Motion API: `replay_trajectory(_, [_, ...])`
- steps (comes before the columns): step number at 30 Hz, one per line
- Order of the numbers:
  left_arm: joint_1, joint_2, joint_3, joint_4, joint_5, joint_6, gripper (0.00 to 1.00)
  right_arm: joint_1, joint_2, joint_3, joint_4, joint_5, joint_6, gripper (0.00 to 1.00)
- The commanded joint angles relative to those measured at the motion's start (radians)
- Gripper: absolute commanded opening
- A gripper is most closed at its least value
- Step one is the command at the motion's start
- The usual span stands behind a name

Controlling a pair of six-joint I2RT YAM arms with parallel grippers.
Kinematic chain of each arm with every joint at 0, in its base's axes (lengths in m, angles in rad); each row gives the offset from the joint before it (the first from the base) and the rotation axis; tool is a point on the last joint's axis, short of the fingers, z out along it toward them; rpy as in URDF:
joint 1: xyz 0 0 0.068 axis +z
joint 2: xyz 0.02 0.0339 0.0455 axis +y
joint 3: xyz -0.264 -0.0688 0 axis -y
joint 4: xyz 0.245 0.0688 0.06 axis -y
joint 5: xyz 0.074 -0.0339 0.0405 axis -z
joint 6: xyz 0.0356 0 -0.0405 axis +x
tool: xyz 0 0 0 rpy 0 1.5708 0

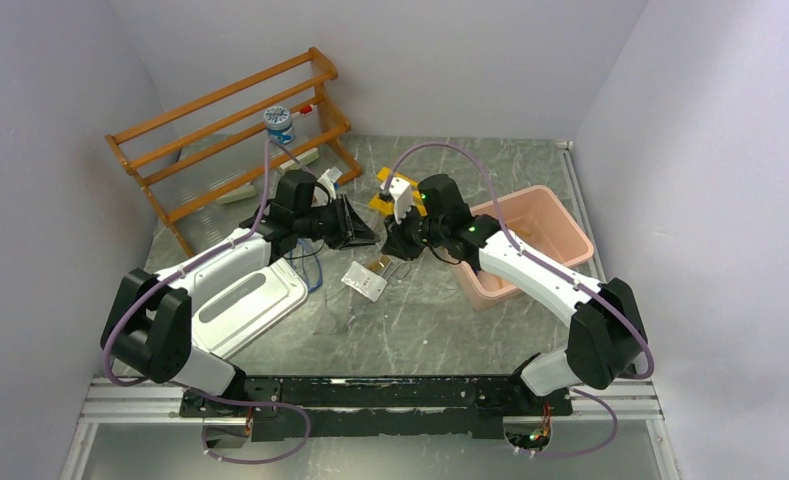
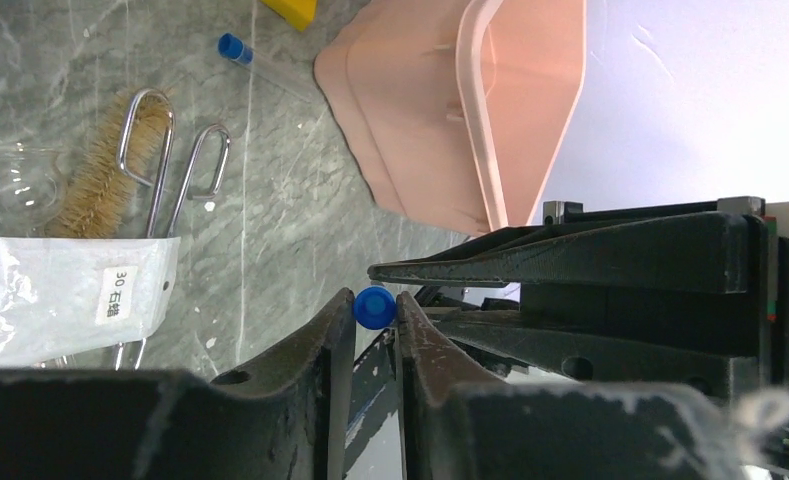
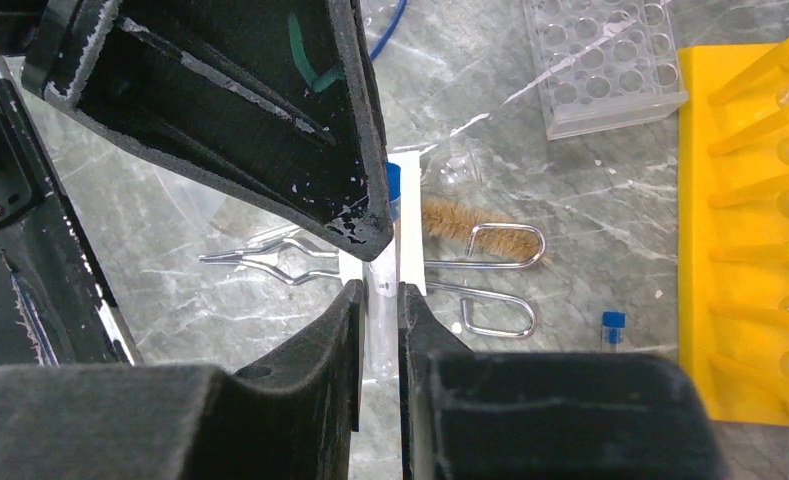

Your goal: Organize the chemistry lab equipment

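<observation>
Blue-capped clear tube gripped in right claw, its cap pinched by left claw. Second capped tube, white labelled packet and bristle brush laid flat on surface.

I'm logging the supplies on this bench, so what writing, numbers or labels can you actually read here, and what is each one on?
"30", then two Chinese characters, seemingly "石蜡": small label on the white packet, lying sideways in the left wrist view.
Bottle on the wooden rack: patterned lid, any writing too small to read.
No other readable text in any view.
</observation>
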Motion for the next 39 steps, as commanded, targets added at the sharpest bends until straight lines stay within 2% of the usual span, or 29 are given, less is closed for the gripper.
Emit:
replay_trajectory(1, [0.002, 0.003, 0.033, -0.006, 0.047, 0.025, 0.22, -0.003, -0.015, 0.001, 0.010, 0.003, -0.012, 0.09])
replay_trajectory(4, [-0.001, -0.008, 0.013, 0.026, 0.042, 0.022, 0.11, -0.003, -0.005, 0.014, -0.002, 0.019, 0.001, 0.13])
replay_trajectory(5, [-0.001, -0.015, 0.007, 0.035, 0.031, 0.027, 0.09, -0.002, 0.001, 0.022, -0.008, 0.032, 0.013, 0.19])
replay_trajectory(8, [-0.001, -0.043, 0.019, -0.006, -0.061, 0.100, 0.06, -0.003, 0.009, 0.049, -0.033, 0.058, 0.057, 0.50])
replay_trajectory(9, [-0.001, -0.062, 0.033, -0.033, -0.110, 0.140, 0.06, -0.003, 0.006, 0.053, -0.032, 0.067, 0.074, 0.56])
replay_trajectory(11, [-0.001, -0.090, 0.058, -0.094, -0.241, 0.247, 0.06, -0.004, -0.006, 0.058, -0.021, 0.082, 0.110, 0.60])
replay_trajectory(14, [-0.001, -0.122, 0.084, -0.153, -0.467, 0.384, 0.07, -0.004, -0.034, 0.059, 0.012, 0.124, 0.195, 0.61])
replay_trajectory(18, [-0.001, -0.131, 0.104, -0.144, -0.685, 0.553, 0.08, -0.006, -0.081, 0.020, 0.079, 0.209, 0.291, 0.61])
replay_trajectory(23, [0.000, -0.072, 0.108, -0.038, -0.843, 0.683, 0.07, -0.006, -0.130, -0.069, 0.168, 0.317, 0.412, 0.61])
replay_trajectory(30, [0.001, 0.093, 0.138, 0.147, -0.872, 0.758, 0.06, -0.007, -0.138, -0.112, 0.220, 0.401, 0.463, 0.60])
replay_trajectory(39, [0.012, 0.275, 0.253, 0.196, -0.855, 0.819, 0.07, -0.007, -0.127, -0.125, 0.231, 0.478, 0.475, 0.59])
